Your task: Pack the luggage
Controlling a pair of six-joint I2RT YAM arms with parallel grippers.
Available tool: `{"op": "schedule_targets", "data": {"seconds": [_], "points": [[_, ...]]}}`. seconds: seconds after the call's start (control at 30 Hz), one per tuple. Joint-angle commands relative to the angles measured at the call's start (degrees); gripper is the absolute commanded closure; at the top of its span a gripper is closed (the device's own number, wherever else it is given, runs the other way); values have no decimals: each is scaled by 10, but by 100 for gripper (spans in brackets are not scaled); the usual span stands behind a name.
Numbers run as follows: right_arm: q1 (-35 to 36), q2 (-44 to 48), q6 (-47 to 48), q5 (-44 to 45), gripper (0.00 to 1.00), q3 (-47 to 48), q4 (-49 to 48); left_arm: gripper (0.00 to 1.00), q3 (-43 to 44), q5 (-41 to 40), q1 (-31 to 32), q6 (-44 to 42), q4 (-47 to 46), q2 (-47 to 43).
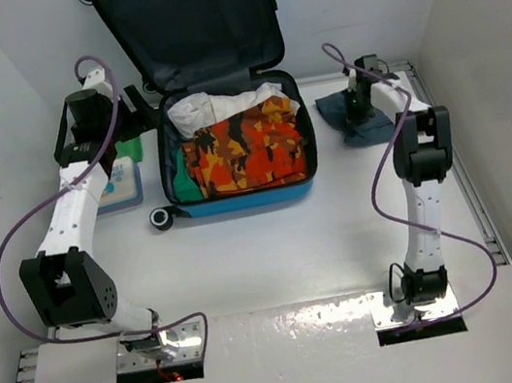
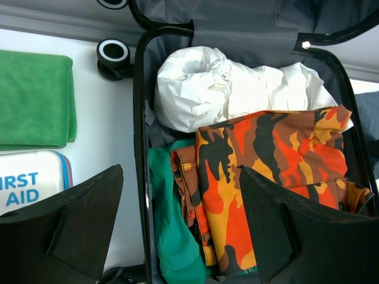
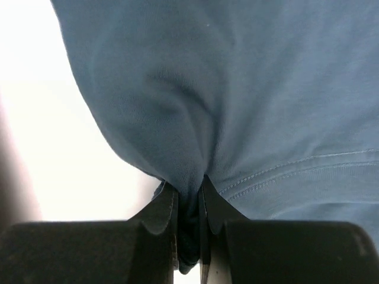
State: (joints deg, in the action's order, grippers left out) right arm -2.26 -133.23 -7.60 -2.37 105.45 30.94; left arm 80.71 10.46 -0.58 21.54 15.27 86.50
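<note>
From above, the luggage (image 1: 247, 199) lies open on the table (image 1: 277, 257), just to the right of the left pincer (image 1: 141, 107) and well to the left of the right pincer (image 1: 358, 113). The right pincer is down on a blue cloth (image 1: 336, 109). In the left wrist view the left pincer stands wide and holds nothing; under it is the left edge of the luggage, with a camouflage cloth (image 2: 266, 154) and a green cloth (image 2: 169, 236) inside and a white cloth (image 2: 195, 89) beyond them. To its left lie a green towel (image 2: 35, 97) and a first-aid box (image 2: 23, 183). In the right wrist view the right pincer is closed narrow on a fold of the blue cloth, which spreads out ahead of it
</note>
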Motion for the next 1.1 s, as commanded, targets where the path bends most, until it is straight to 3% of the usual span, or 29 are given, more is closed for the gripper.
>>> {"op": "schedule_targets", "data": {"seconds": [0.0,0.1,0.2,0.37,0.53,0.8,1.07], "points": [[-27,63,-80,-158,100,97,35,17,-10,11,-10,7,-1,-2],[-28,82,-149,-214,100,144,1,17,-17,17,-15,7,-1,-7],[-20,107,-218,-244,100,133,-73,17,-28,17,-21,7,-1,-7],[39,116,-270,-265,100,143,-121,17,-35,22,-32,7,-1,-12],[104,156,-306,-263,100,87,-149,17,-45,28,-51,7,-1,-18],[174,213,-338,-257,100,27,-141,17,-62,39,-67,7,-1,-29],[239,181,-347,-248,100,70,-116,17,-78,49,-72,7,-1,-34]]}}
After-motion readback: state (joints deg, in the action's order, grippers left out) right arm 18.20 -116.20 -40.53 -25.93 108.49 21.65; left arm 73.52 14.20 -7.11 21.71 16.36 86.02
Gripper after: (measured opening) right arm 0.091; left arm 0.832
